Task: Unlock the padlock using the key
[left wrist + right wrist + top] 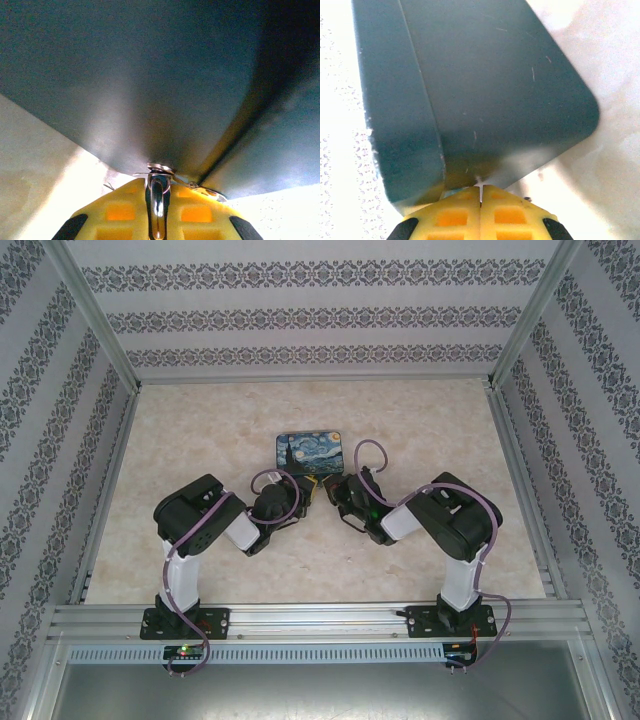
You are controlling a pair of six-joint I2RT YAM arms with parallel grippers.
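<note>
Left gripper (159,189) pinches narrow on the padlock (157,206), silvery shackle squeezed between its yellow fingers and nosed right up against the tin (495,85), while the right gripper (481,193) sits fully closed at the tin's near edge.

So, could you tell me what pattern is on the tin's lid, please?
A blue-and-yellow swirling night-sky painting covers the tin, best seen in the top external view.

From above and behind, the top camera looks down; the 2 wrist cameras face the rectangular blue-and-yellow swirl-painted tin (309,448) very closely, shared across 3 views.
</note>
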